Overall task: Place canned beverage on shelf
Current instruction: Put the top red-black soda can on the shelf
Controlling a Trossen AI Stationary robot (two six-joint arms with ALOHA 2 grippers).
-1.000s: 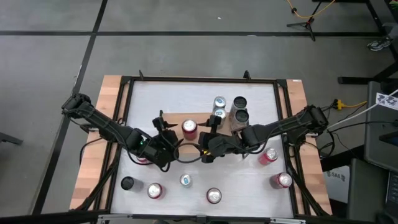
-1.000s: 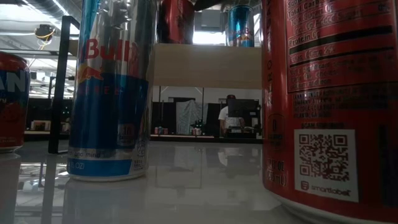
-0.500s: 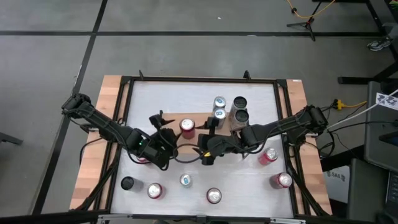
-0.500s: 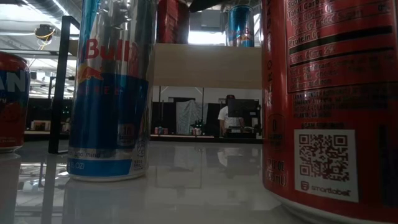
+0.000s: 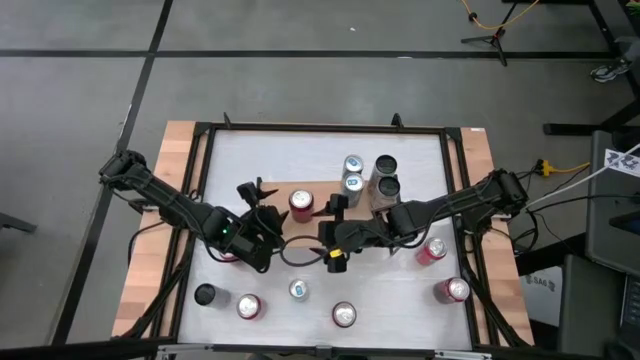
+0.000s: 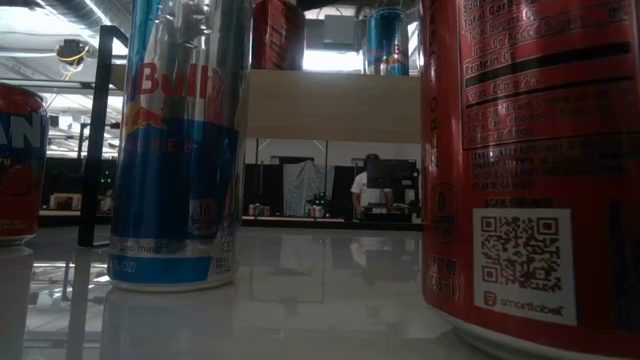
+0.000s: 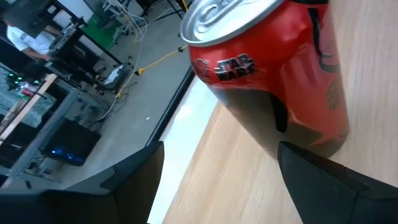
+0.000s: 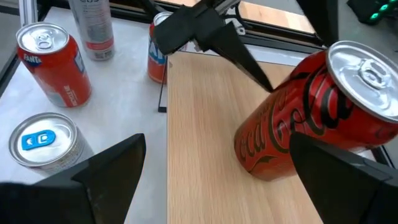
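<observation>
While the red Coca-Cola can (image 5: pixel 300 204) stands on the shelf (image 5: pixel 318 190) at frame centre, left gripper (image 5: pixel 255 193) and right gripper (image 5: pixel 334 206) flank it, both released.

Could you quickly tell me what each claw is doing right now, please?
Left claw: open, holding nothing, beside the red can on the shelf.
Right claw: open, holding nothing, on the can's other side.
</observation>
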